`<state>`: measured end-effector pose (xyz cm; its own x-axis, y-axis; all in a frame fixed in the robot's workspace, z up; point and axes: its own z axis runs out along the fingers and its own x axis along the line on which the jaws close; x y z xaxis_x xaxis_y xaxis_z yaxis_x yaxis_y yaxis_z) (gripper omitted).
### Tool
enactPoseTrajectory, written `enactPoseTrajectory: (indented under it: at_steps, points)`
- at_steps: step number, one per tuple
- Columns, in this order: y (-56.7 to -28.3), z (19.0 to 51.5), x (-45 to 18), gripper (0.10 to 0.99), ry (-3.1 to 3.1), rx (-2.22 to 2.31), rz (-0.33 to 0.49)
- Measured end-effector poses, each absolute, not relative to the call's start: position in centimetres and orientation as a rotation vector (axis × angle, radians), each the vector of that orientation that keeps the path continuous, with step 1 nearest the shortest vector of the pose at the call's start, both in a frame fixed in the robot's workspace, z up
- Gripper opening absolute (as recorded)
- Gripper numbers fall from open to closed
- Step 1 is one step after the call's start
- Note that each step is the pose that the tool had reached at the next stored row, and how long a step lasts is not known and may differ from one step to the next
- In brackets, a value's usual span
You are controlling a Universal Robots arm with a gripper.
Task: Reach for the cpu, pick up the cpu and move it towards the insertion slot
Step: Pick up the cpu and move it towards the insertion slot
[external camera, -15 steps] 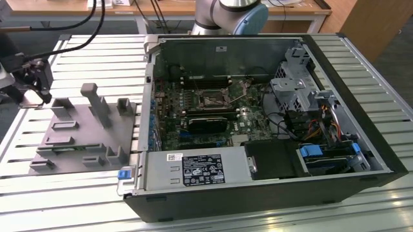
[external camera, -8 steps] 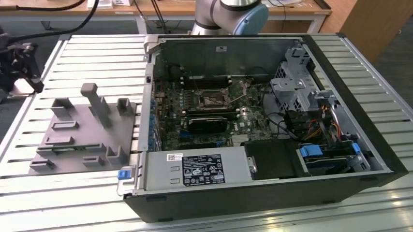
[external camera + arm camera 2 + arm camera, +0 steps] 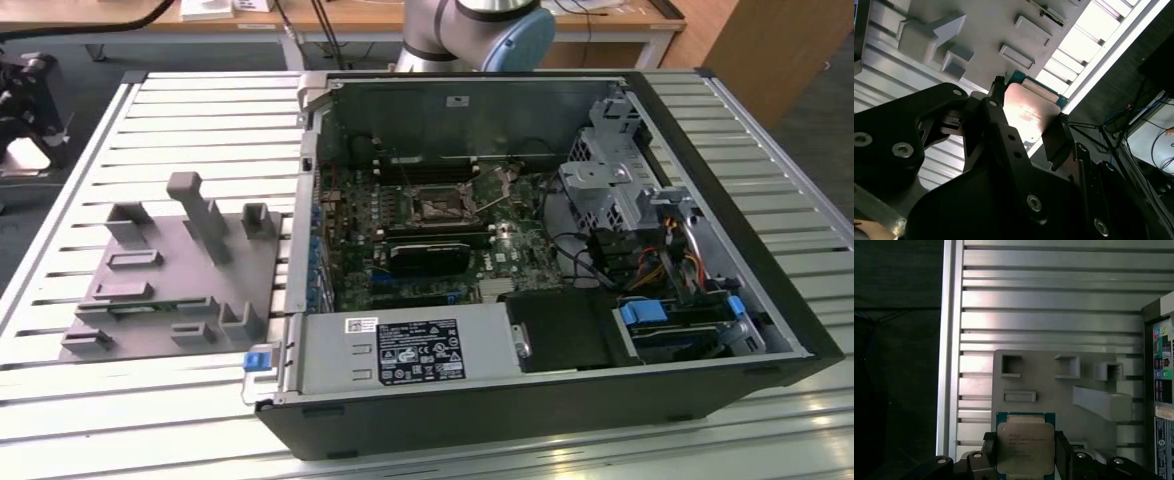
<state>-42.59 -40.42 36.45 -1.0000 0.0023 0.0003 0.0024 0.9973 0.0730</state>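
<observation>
The gripper point(image 3: 1026, 460) was closed on the cpu point(image 3: 1025, 445). In the first wrist view, one dark finger point(image 3: 1063, 455) pressed against one edge of the chip and the other finger pressed against the opposite edge. The silver top of the chip faced the camera, and its greenish rim showed along the free edge. In the second wrist view the cpu point(image 3: 1026, 112) appeared between the same black fingers point(image 3: 996, 112). It was seen at a slant, with a pale reddish reflection on its metal face. The jaws were open only as wide as the chip itself, and nothing else was in them. In my judgement the cpu was already lifted, because the grey fixture plate point(image 3: 1054, 390) with its small blocks and pockets lay behind it in both wrist views, and the chip seemed to be apart from the plate. The chip is slightly oblong, with its long axis along the finger pads; what matters is which way the socket lay. In the exterior view the fixture plate point(image 3: 160, 280) rested on the slatted table point(image 3: 200, 110), at the exterior view's left of the open computer case point(image 3: 534, 400). The insertion slot point(image 3: 438, 206) sat inside that case on the green board point(image 3: 514, 250), with a thin metal lever slanting just beside it. So the slot was well apart from the fixture, toward the exterior view's right, with the near wall of the case between them. One edge of the case point(image 3: 1159, 385) was also visible in the first wrist view, beside the plate. The base of the arm point(image 3: 474, 30) stood behind the case.
</observation>
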Motion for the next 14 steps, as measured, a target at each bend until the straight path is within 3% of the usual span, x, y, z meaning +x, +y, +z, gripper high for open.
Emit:
enactPoseTrajectory:
  at_steps: [14]
  points:
    - [-40.4, 37.9, -40.4, 0.545, -3.139, -0.004, -0.117]
